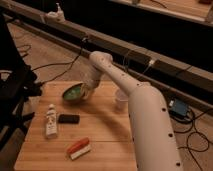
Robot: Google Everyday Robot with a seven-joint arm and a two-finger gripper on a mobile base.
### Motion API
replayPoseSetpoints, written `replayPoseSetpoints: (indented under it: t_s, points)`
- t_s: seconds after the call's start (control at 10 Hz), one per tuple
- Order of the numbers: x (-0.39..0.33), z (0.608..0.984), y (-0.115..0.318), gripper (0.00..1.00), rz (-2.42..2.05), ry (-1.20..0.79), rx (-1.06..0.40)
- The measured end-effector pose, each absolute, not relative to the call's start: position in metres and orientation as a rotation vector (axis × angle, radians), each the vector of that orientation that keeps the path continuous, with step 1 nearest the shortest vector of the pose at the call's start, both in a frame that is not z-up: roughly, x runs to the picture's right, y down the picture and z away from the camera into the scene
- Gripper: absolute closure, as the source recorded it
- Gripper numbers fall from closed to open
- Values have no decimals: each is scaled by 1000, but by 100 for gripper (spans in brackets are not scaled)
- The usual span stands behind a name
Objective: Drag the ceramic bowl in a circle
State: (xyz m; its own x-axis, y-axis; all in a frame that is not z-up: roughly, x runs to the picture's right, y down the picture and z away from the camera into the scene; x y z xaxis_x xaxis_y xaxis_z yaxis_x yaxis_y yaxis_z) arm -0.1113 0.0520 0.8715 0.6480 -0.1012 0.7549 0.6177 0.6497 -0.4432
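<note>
The ceramic bowl (73, 93) is round and shallow, with a glossy green inside and a darker rim. It is held tilted near the far edge of the counter (105, 132), toward the far left corner, its opening turned to the left. The gripper (86, 91) is at the bowl's right rim, in contact with it; its fingers are clamped on it. The arm (135, 102) is smooth, white and tubular, reaching across the counter from the near right side.

The counter is pale wood with visible plank seams. A small white cup (120, 99) stands upright to the right of the bowl, apart from it, close to the arm. Near the left edge lies a white bottle (51, 120) on its side. Just beside it lies a flat, dark rectangular object (68, 118). Toward the near edge lies a red and white oblong item (78, 148), set at an angle.
</note>
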Motion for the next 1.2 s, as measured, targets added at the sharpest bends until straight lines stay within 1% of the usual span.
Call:
replayPoseSetpoints:
  t_s: [0.4, 0.7, 0.9, 1.2]
  points:
    - [-66, 862, 82, 100, -360, -718, -812]
    - [-9, 874, 93, 100, -266, -629, -843]
    - [7, 891, 71, 100, -263, -573, -813]
    - [-16, 911, 39, 100, -322, -574, -770]
